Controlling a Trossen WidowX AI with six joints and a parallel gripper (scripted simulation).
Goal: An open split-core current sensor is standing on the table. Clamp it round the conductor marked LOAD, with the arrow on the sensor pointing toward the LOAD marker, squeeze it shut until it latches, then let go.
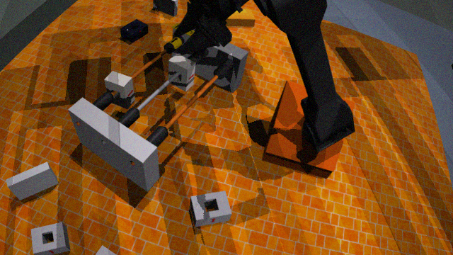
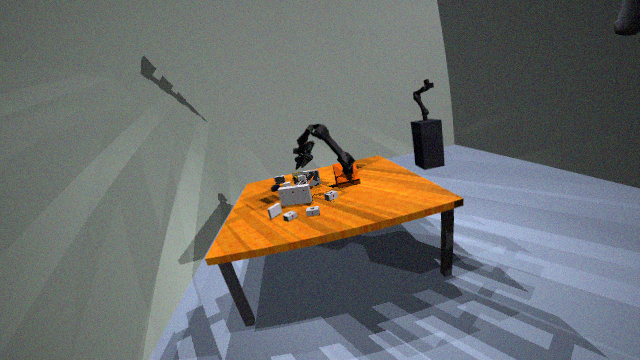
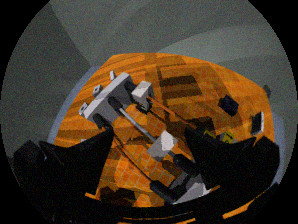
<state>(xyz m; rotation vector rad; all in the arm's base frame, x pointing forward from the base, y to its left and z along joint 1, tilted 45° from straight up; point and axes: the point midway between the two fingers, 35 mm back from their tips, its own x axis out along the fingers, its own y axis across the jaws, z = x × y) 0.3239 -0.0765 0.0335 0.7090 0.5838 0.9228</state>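
Observation:
A white-topped sensor with a dark lower part and a red mark (image 1: 119,83) (image 3: 142,93) sits around the far-left copper conductor (image 1: 150,66) (image 3: 172,109), near the near white end block. A yellow band (image 1: 175,43) (image 3: 227,136) marks that conductor's other end; LOAD lettering is not readable. Another sensor (image 1: 182,69) (image 3: 162,145) sits on the grey middle conductor (image 1: 156,94) (image 3: 134,121). Whether either sensor is latched cannot be told. My gripper (image 3: 149,132) (image 2: 302,164) is open and empty above the conductors, its fingers spread wide; the top view shows it partly, over the far end.
The near end block (image 1: 113,142) (image 2: 295,195) and far end block (image 1: 241,58) carry the conductors. Loose hollow blocks (image 1: 219,214) (image 2: 313,211) and a white slab (image 1: 32,180) (image 2: 274,211) lie in front. A navy object (image 1: 134,30) (image 3: 229,105) lies behind. The arm stands on an orange base (image 1: 283,142).

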